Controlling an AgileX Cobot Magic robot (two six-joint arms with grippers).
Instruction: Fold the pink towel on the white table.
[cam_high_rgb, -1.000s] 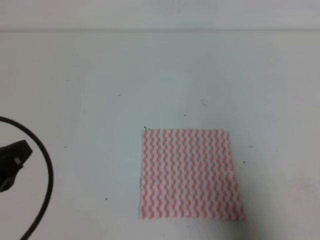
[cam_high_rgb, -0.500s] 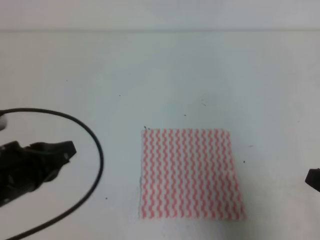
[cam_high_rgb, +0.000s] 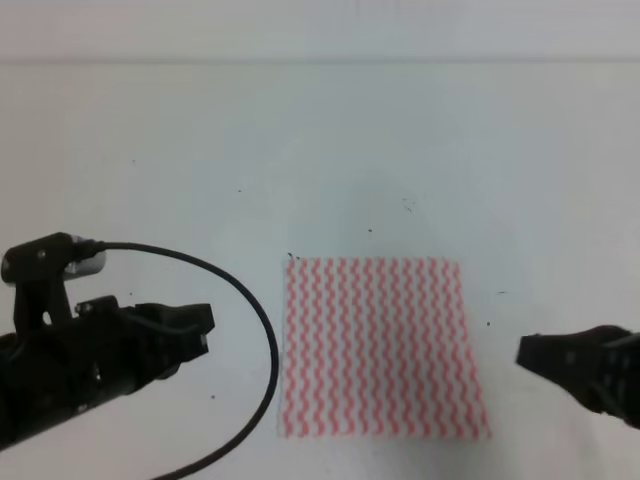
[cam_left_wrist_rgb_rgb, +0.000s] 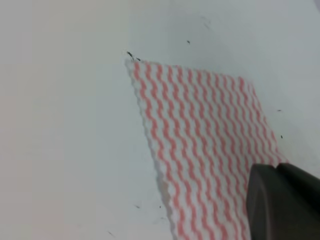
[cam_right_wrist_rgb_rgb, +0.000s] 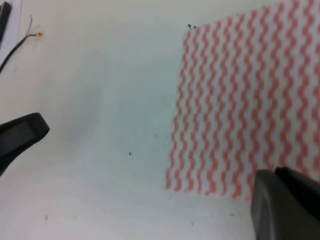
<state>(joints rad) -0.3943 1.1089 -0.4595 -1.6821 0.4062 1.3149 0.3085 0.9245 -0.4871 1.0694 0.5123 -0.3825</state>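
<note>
The left gripper (cam_high_rgb: 195, 325) hung low at the near left, its dark body trailing a black cable (cam_high_rgb: 262, 330) that looped toward the towel; whether its fingers were apart could not be told. At the near right the right gripper (cam_high_rgb: 535, 352) reached in from the edge, and its wrist view showed its dark fingertips at the lower right, holding nothing. Between them the towel (cam_high_rgb: 380, 345) lay flat and unfolded on the table (cam_high_rgb: 300, 150), square to the near edge, apart from both grippers. Small dark specks (cam_high_rgb: 370, 231) dotted the white surface beyond its far edge.
</note>
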